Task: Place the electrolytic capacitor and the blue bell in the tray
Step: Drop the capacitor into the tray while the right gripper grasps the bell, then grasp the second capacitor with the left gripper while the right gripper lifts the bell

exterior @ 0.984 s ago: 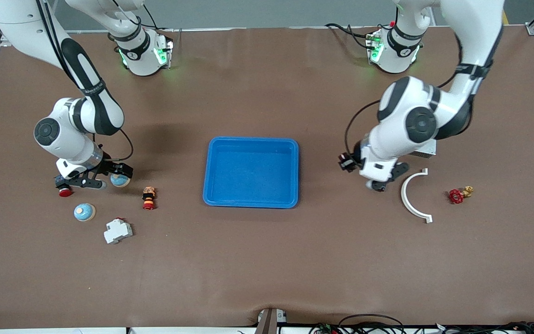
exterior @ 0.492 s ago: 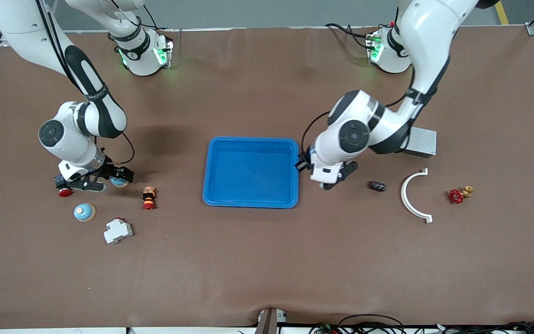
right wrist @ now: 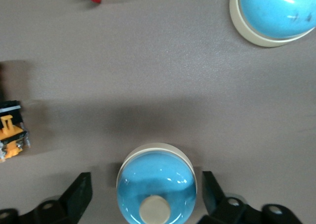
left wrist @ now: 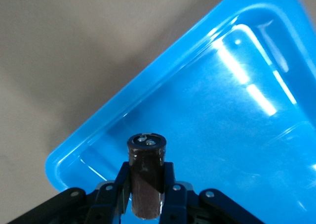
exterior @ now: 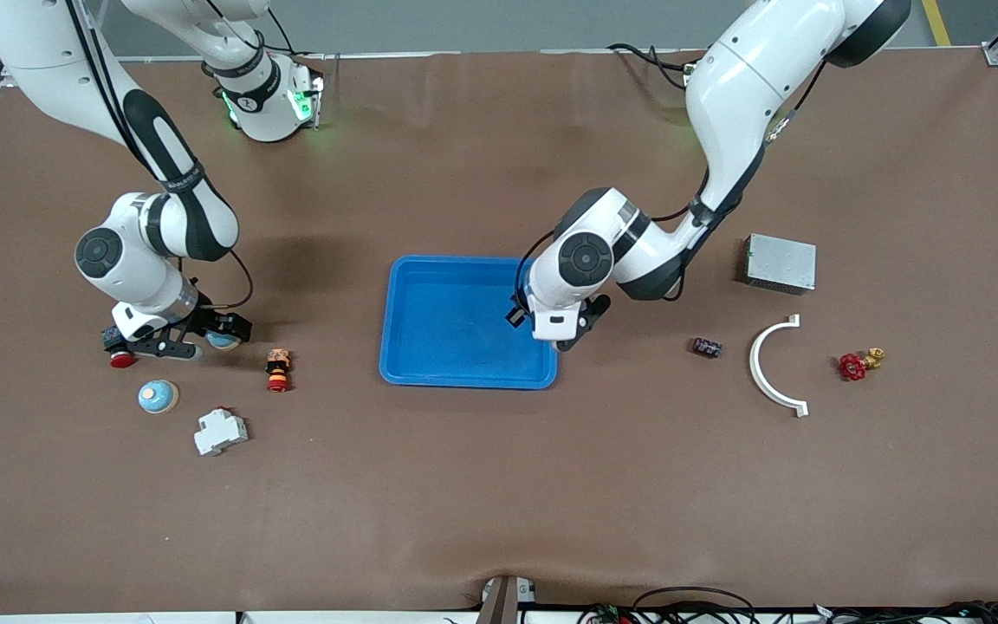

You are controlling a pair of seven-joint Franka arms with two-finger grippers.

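1. The capacitor (left wrist: 146,177) is pinched upright between the narrow jaws of the left gripper (exterior: 561,334), and it is carried over the tray (exterior: 412,360), above the corner nearest the left arm's end; it is held low, presumably ready for release.

2. The tray is seen empty in the front view, so neither item has been delivered yet.

3. The right gripper (right wrist: 143,199) is lowered to the tabletop (exterior: 499,485), well away from the tray toward the right arm's end. Its jaws are spread wide and set either side of a blue bell (right wrist: 156,184); no contact is seen, so the bell is straddled, not gripped. That stance is judged to be the set-up for a squeeze.

4. A second blue bell (exterior: 158,396) is left on the tabletop, nearer the camera than the straddled one and farther from the tray.

5. A second small dark capacitor-like part (exterior: 706,347) is left lying on the tabletop, away from the tray toward the left arm's end.

6. Against the earlier frames: the left gripper has been swung in from beside the white arc (exterior: 776,368) to the tray, and the grey box (exterior: 780,263) has been uncovered.

7. The right gripper has barely been shifted, and its bell has stayed put.
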